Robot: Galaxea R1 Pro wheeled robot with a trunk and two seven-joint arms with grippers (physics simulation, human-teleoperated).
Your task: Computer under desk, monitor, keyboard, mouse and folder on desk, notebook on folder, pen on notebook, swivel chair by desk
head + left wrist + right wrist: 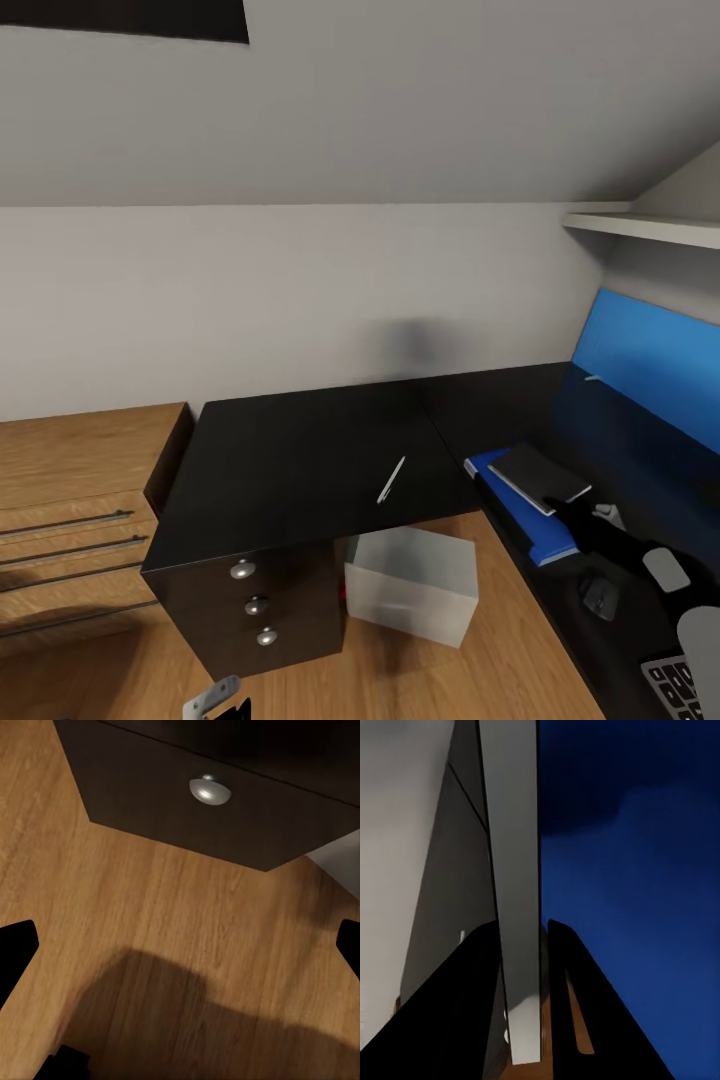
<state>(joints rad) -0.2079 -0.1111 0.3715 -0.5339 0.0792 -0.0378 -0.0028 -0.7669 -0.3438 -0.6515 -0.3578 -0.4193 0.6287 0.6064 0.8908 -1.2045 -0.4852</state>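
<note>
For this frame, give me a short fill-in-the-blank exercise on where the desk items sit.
1. The notebook lies on top of the ____.
2. The pen lies alone on the black ____.
3. The grey computer stands on the floor, partly under the ____.
4. The drawer unit shows ____ round silver knobs.

Missing words: folder; desk; desk; three

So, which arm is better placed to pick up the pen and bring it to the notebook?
Probably the left. The pen lies on the desk on the left arm's side, and the left gripper is open over the floor. The right gripper sits at the notebook, apparently pinching its edge.
</note>
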